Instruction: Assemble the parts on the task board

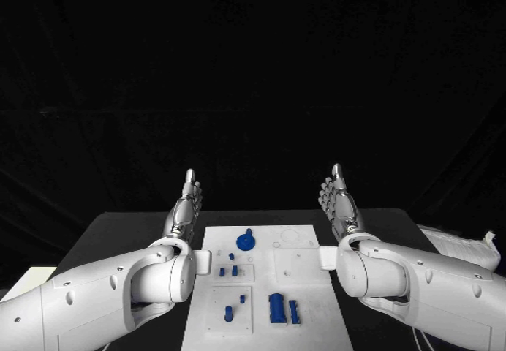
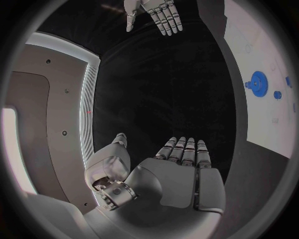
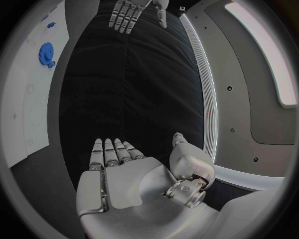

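The white task board (image 1: 306,307) lies in the middle of the black table. On it are a round blue gear (image 1: 246,242) near the far end, small blue pegs (image 1: 228,270) at the left middle, and blue blocks (image 1: 283,308) at the near end. My left hand (image 1: 185,208) is raised to the left of the board's far end, fingers straight and together, holding nothing. My right hand (image 1: 339,205) is raised the same way on the board's right. The left wrist view shows the left palm (image 2: 181,174), the gear (image 2: 256,80) and the right hand (image 2: 156,14). The right wrist view shows the right palm (image 3: 121,174), the gear (image 3: 46,53) and the left hand (image 3: 129,12).
The black table (image 1: 126,230) runs out past both sides of the board. A white object (image 1: 462,247) lies at the table's right edge, and a pale surface (image 1: 30,278) shows beyond its left edge. Black backdrop behind.
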`<move>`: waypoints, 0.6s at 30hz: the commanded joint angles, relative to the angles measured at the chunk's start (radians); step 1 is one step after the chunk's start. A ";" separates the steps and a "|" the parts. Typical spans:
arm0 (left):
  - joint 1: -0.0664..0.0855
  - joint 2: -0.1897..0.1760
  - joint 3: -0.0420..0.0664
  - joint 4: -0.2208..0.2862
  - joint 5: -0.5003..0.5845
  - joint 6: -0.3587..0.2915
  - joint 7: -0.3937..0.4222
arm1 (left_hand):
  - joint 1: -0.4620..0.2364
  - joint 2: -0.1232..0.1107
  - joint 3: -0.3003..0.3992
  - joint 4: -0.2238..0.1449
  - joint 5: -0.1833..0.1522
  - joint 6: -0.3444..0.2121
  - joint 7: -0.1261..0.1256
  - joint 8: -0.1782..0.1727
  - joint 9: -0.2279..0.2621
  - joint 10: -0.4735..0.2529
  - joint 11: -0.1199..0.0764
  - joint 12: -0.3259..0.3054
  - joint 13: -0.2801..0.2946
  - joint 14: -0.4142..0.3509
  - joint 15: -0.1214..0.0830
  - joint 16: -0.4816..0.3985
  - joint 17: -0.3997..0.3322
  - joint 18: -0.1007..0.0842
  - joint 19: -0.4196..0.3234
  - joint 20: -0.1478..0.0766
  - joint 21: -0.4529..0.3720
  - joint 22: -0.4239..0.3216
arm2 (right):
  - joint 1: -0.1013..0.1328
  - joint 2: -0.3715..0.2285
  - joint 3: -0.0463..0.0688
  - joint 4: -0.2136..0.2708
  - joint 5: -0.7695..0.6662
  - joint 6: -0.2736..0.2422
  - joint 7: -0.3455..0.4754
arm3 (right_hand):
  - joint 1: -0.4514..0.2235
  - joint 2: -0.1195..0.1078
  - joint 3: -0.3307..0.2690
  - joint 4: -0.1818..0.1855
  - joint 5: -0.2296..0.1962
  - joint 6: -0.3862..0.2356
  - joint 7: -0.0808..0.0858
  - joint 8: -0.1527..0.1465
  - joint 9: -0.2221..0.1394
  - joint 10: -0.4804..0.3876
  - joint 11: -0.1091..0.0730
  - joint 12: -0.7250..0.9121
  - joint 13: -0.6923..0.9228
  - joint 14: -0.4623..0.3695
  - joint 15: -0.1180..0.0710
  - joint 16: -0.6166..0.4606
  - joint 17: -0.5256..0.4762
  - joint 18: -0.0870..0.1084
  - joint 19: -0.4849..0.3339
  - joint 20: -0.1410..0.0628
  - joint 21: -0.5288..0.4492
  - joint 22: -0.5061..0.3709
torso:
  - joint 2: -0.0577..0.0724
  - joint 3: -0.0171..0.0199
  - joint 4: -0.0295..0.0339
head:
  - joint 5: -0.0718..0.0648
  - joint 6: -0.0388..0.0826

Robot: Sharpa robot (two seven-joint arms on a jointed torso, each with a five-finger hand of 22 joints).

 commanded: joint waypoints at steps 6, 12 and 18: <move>0.000 0.001 0.001 0.002 -0.012 -0.005 0.018 | -0.131 0.000 -0.011 0.000 -0.007 -0.101 0.001 -0.007 -0.001 -0.105 0.000 -0.006 -0.001 -0.083 0.000 -0.007 -0.002 -0.007 -0.035 0.000 -0.006 -0.002 | 0.000 0.000 0.000 0.001 -0.004 0.003 0.016 | -0.032 0.000 0.001 -0.003 -0.005 -0.007 0.000 -0.003 -0.001 -0.013 0.000 -0.007 -0.002 -0.015 0.000 -0.004 -0.001 -0.006 -0.013 0.000 -0.004 -0.002 | 0.000 0.0000 0.0000 | 0.000 0.000; 0.000 0.001 0.001 0.002 -0.012 -0.005 0.018 | -0.131 0.000 -0.011 0.000 -0.007 -0.101 0.001 -0.007 -0.001 -0.105 0.000 -0.006 -0.001 -0.083 0.000 -0.007 -0.002 -0.007 -0.035 0.000 -0.006 -0.002 | 0.000 0.000 0.000 0.001 -0.004 0.003 0.016 | -0.032 0.000 0.001 -0.003 -0.005 -0.007 0.000 -0.003 -0.001 -0.013 0.000 -0.007 -0.002 -0.015 0.000 -0.004 -0.001 -0.006 -0.013 0.000 -0.004 -0.002 | 0.000 0.0000 0.0000 | 0.000 0.000; 0.000 0.001 0.001 0.002 -0.012 -0.005 0.018 | -0.131 0.000 -0.011 0.000 -0.007 -0.101 0.001 -0.007 -0.001 -0.105 0.000 -0.006 -0.001 -0.083 0.000 -0.007 -0.002 -0.007 -0.035 0.000 -0.006 -0.002 | 0.000 0.000 0.000 0.001 -0.004 0.003 0.016 | -0.032 0.000 0.001 -0.003 -0.005 -0.007 0.000 -0.003 -0.001 -0.013 0.000 -0.007 -0.002 -0.015 0.000 -0.004 -0.001 -0.006 -0.013 0.000 -0.004 -0.002 | 0.000 0.0000 0.0000 | 0.000 0.000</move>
